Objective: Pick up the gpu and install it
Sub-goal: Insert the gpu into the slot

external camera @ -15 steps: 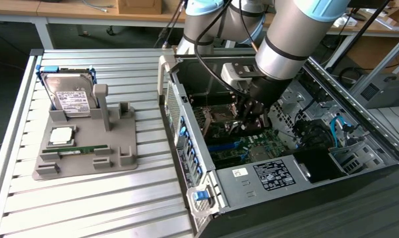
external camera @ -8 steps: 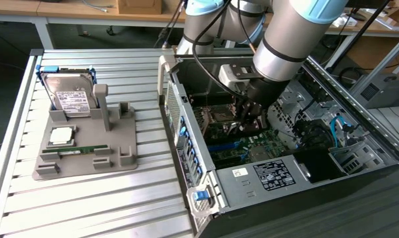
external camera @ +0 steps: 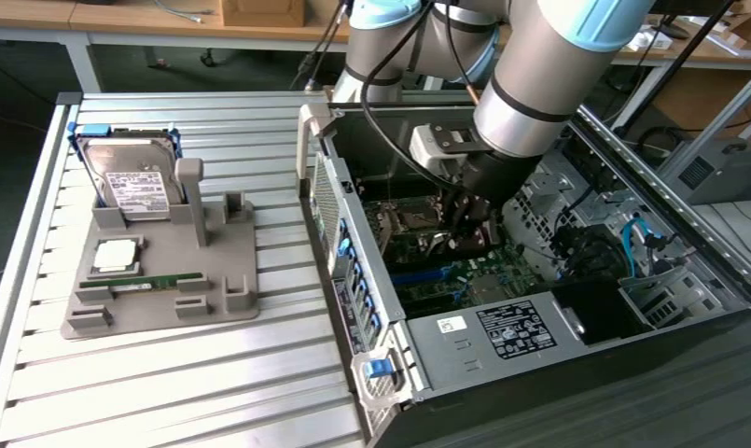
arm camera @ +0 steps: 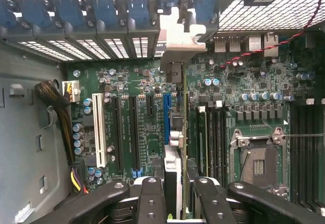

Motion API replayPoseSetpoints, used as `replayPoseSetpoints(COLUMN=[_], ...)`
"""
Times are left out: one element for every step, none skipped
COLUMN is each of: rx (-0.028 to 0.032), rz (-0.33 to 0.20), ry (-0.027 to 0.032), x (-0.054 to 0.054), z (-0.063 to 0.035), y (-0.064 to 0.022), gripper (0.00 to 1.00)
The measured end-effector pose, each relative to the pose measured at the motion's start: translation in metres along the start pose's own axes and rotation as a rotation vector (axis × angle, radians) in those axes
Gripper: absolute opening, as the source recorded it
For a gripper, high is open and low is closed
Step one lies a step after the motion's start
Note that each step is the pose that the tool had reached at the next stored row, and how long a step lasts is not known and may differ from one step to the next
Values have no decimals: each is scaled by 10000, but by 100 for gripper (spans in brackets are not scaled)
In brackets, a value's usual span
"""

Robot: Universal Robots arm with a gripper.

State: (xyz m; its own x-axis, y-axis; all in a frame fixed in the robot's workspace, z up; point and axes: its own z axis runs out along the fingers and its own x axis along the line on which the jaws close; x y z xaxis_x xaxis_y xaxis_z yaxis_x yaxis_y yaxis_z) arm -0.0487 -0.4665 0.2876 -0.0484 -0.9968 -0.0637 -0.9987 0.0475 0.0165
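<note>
Dark sheet metal formed the computer case [external camera: 338,201], which lay open on its side on the slatted table [external camera: 163,373]. You saw the arm [external camera: 543,75] reach down into the case from above. On the exterior view's left, well apart from the case, the grey tray [external camera: 151,308] held the hard drive [external camera: 132,182], the processor [external camera: 117,254] and the RAM stick [external camera: 158,280].

Inside the case, you had the green motherboard [arm camera: 147,82] in the wrist view. The gpu [arm camera: 173,176] stood on edge over the board, so that you saw only its thin edge. Its long axis ran parallel to the expansion slots, just beside the blue slot [arm camera: 166,113]. Its pale metal bracket [arm camera: 180,38] pointed at the rear panel with the blue slot clips, and its other end lay at the gripper [arm camera: 177,193].

The black fingers [arm camera: 151,198] were mostly closed, one on each face of the card, and clamped it between them. You could not tell whether the card's lower edge had entered a slot.
</note>
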Motion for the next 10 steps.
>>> replayPoseSetpoints(rx=[0, 0, 0, 0, 0, -1, 0, 0, 0, 0], rz=[0, 0, 0, 0, 0, 0, 1, 2, 2, 0], ry=[0, 0, 0, 1, 1, 2, 1, 1, 1, -1], x=[0, 1, 1, 2, 2, 2, 3, 3, 3, 3], z=[7, 15, 21, 26, 30, 33, 36, 39, 42, 46], y=[0, 0, 0, 0, 1, 1, 3, 7, 8, 10], gripper=[27, 27, 27, 27, 27, 27, 27, 27, 27, 27])
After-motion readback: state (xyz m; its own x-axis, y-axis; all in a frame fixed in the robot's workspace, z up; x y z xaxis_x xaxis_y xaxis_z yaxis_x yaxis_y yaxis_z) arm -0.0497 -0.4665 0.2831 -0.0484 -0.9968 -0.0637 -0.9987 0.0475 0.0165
